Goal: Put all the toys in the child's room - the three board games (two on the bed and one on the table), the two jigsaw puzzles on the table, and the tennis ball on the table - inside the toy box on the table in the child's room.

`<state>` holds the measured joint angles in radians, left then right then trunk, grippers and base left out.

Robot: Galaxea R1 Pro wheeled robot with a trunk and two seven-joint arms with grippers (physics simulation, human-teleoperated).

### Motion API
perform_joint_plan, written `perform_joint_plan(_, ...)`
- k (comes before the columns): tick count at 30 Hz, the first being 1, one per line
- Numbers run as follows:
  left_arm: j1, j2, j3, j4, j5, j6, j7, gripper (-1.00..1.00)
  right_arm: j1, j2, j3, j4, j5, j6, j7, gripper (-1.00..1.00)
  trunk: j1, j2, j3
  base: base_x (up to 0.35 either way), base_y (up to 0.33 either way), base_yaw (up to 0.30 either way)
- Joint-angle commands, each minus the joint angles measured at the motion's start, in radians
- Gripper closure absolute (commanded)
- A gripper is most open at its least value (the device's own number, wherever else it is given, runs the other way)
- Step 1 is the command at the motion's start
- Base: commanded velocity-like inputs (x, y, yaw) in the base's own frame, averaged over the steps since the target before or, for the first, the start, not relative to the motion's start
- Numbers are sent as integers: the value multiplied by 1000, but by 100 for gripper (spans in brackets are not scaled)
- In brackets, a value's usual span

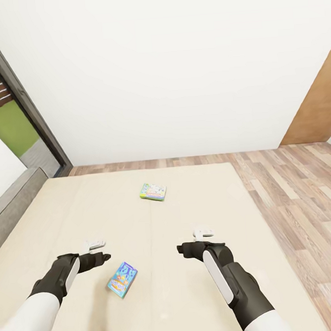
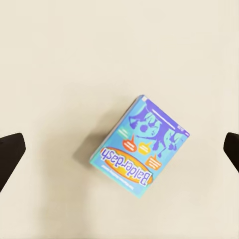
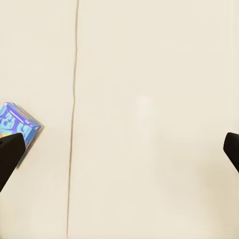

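Left hand above blue board game

The beige bed carries a small blue board game and, farther off, a green-edged one.

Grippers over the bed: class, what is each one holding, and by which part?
Nothing. The left gripper hangs open above the blue board game; the right gripper is open over bare mattress.

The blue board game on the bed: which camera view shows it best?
The left wrist view: the blue board game lies whole and central. The head view shows it small beside the left hand; the right wrist view catches one corner.
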<state>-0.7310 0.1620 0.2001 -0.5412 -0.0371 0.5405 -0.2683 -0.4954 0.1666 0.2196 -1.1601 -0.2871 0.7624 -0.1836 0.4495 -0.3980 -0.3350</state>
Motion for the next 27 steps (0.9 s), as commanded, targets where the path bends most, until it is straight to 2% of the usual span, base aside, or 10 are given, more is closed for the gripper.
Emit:
perform_joint_plan(1, -1, -1, 5, 0, -4, 2, -6, -100, -1, 0, 1, -1, -11, 3, -10, -100, 0, -2, -3, 0, 0, 0)
perform_joint_plan(10, -1, -2, 5, 1, -6, -12, -2, -100, -1, 0, 1, -1, -11, 3, -10, -100, 0, -2, -18, 0, 0, 0)
perform_joint_plan(19, -1, -6, 6, 12, -5, -91, 57, -100, -1, 1, 2, -1, -10, 3, -10, -100, 0, -2, -32, 0, 0, 0)
perform_joint_plan(27, -1, -7, 6, 58, -6, -167, 69, -100, -1, 1, 4, 13, -10, 3, -10, -100, 0, -2, -45, 0, 0, 0)
